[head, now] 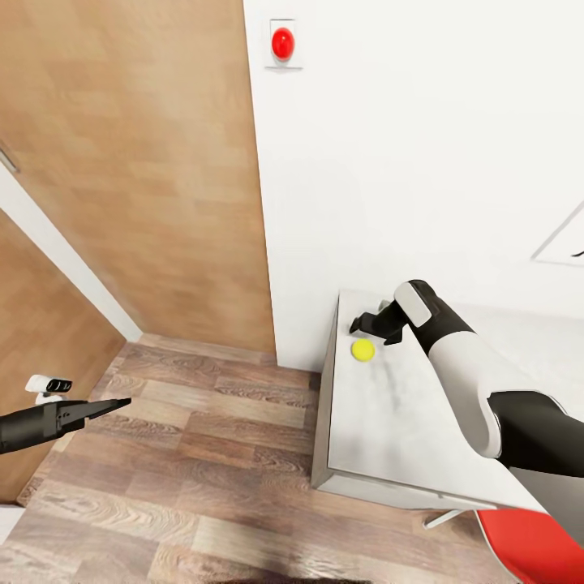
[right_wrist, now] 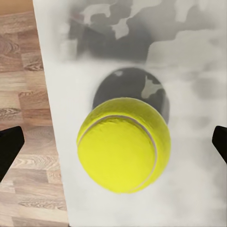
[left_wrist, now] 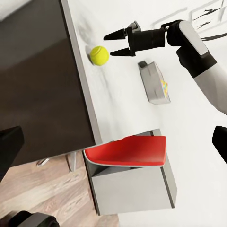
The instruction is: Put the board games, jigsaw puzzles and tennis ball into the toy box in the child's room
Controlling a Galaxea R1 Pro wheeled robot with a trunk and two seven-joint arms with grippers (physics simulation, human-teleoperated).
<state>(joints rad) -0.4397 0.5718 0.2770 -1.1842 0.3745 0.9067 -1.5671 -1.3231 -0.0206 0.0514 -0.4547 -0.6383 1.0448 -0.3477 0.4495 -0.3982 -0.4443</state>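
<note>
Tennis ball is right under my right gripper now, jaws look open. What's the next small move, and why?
Probably lower the right gripper straight down until its fingers straddle the tennis ball, then close. The right wrist view shows the ball centred between the two open fingertips, resting on the table near its edge, and the left wrist view shows the fingers spread just beside it, not yet around it.

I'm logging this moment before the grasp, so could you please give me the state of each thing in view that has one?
tennis ball: resting on the table, not gripped
right gripper: open, poised just above the ball
left gripper: out over the floor, holding nothing; open or shut unclear
table: pale top, ball near its corner
toy box: on the table, beyond the ball
red chair: pushed against the table edge
</note>
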